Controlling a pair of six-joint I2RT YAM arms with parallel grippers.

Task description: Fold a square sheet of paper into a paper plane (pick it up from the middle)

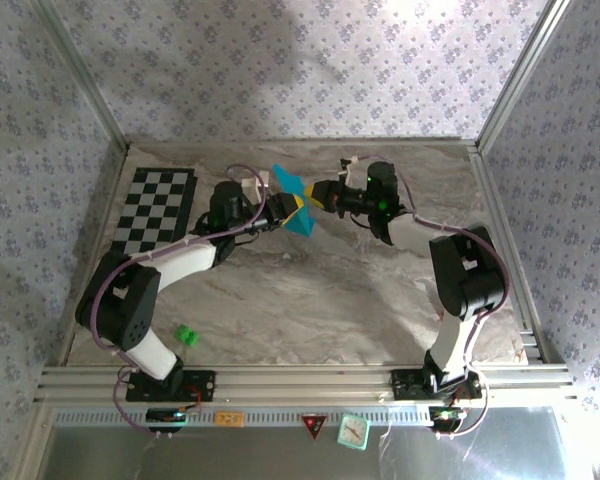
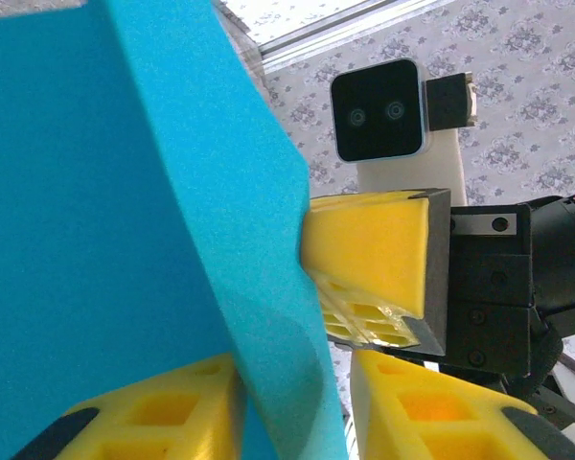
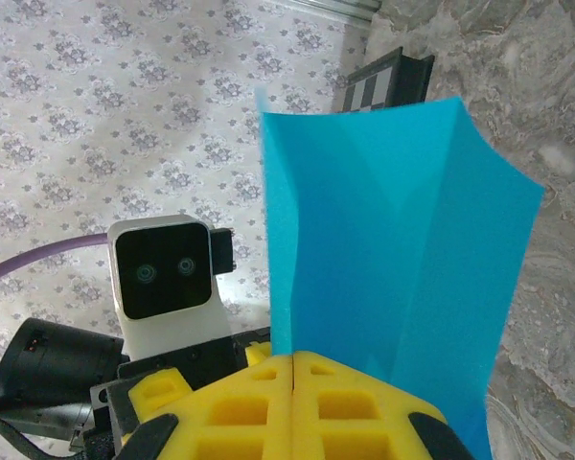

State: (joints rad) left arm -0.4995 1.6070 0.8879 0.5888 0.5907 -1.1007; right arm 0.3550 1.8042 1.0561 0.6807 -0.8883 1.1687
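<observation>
Pinching a clean crease looks like the step in hand. It would go best if the left end effector (image 1: 288, 207) closed squarely on the fold line rather than on a loose flap. Its jaws stand apart at present, one yellow finger (image 2: 134, 422) on either side of the square sheet of paper (image 2: 125, 192), which runs down between them. Whether either pad touches the paper I cannot tell. A slow close with a steady wrist should stop the thin sheet skewing or tearing, since its other side is already pinned. Any pull ought to run along the crease, not across it, and the far grip should not loosen until the near one is firm.

The sheet is held in the air over the back middle of the bench (image 1: 310, 300), clear of its marbled top. It is creased into angled panels and not yet a dart. It sits between the two end effectors, touching both sets of tips.

The right end effector (image 3: 295, 379) is clamped tight on one edge of the sheet, fingers meeting with no gap, and the blue panels fan out from that grip. In the left wrist view, its yellow fingers (image 2: 374, 259) hold the sheet's edge just beside the left one's jaws.
</observation>
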